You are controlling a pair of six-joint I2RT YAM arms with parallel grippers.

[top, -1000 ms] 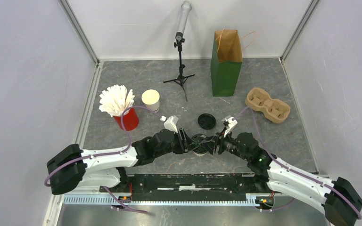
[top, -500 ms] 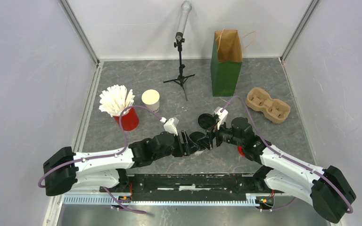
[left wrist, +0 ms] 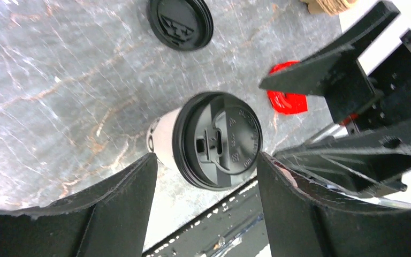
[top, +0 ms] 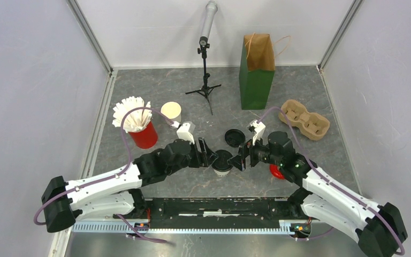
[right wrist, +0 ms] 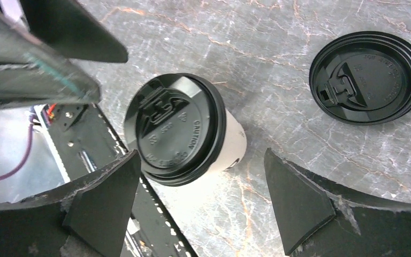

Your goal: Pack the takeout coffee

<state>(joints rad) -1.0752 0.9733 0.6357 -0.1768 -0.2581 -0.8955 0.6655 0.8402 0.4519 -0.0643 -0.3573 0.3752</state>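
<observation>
Takeout coffee [top: 223,160] stands upright on the table [top: 155,91], lid on, its long axis vertical, flanked by both arms. Seen from overhead, it lies at 3 o'clock from the left gripper [left wrist: 206,158] and at 9 o'clock from the right gripper [right wrist: 202,156]. Both pairs of jaws stand apart, straddling the cup without touching it. Neither is clearly nearer; the green paper bag [top: 257,75], off at 1 o'clock, probably favours the right arm.
</observation>
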